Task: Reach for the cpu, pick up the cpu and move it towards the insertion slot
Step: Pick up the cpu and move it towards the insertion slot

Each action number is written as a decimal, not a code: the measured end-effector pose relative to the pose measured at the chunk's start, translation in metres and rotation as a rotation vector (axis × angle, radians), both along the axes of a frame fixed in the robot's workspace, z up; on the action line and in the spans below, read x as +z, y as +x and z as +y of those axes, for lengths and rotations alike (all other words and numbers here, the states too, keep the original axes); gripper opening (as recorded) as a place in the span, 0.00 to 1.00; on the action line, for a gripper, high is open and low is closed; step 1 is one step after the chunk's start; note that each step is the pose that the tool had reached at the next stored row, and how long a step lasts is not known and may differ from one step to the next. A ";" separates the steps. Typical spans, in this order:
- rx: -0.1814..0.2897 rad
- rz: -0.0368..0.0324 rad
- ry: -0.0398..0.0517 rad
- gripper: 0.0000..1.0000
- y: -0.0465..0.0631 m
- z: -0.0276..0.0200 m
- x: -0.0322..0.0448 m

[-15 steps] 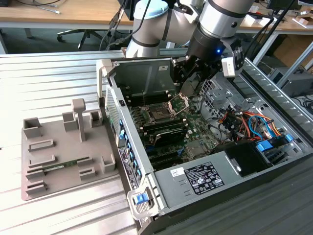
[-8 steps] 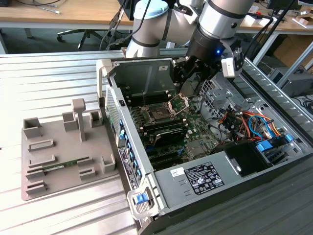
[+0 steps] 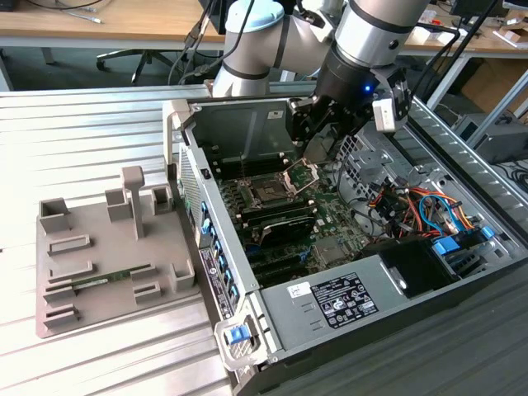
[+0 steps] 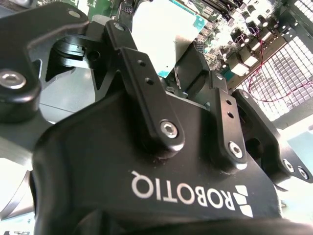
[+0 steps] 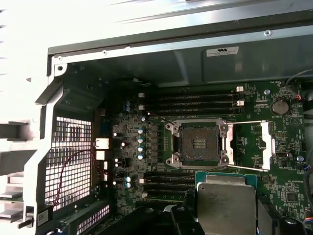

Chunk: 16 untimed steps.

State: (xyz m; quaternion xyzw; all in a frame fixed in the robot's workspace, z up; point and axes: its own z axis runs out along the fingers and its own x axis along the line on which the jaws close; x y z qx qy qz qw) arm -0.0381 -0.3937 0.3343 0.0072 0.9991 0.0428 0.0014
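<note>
**CPU held above the board, close to the socket**

The cpu (image 5: 226, 200) sits clamped between the gripper (image 4: 177, 78) fingers, lifted over the green motherboard (image 5: 274, 161) inside the open computer case (image 3: 272, 124). In the first wrist view, the insertion slot (image 5: 199, 143) lies just beside it, bracket (image 5: 266, 146) swung open.

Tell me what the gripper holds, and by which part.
The gripper holds the cpu, pinched at opposite edges between its fingers.
</note>
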 end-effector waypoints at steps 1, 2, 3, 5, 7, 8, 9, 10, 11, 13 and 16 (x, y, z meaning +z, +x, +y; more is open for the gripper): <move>0.000 0.0000 -0.0001 0.55 0.000 0.0000 -0.0005; 0.000 0.0000 -0.0001 0.55 0.000 0.0000 -0.0007; 0.000 0.0000 -0.0001 0.55 0.000 0.0000 -0.0009; 0.000 0.0000 -0.0001 0.55 0.000 0.0000 -0.0015; 0.000 0.0000 -0.0001 0.55 0.000 0.0000 -0.0024; 0.000 0.0000 -0.0001 0.55 0.000 0.0000 -0.0026; 0.000 0.0000 0.0000 0.55 0.000 0.0000 -0.0028; 0.000 0.0000 -0.0001 0.55 0.000 0.0000 -0.0031; 0.000 0.0000 0.0000 0.55 0.000 0.0000 -0.0033; 0.000 0.0000 -0.0001 0.55 0.000 0.0001 -0.0039; 0.000 0.0000 -0.0005 0.55 0.000 0.0017 -0.0042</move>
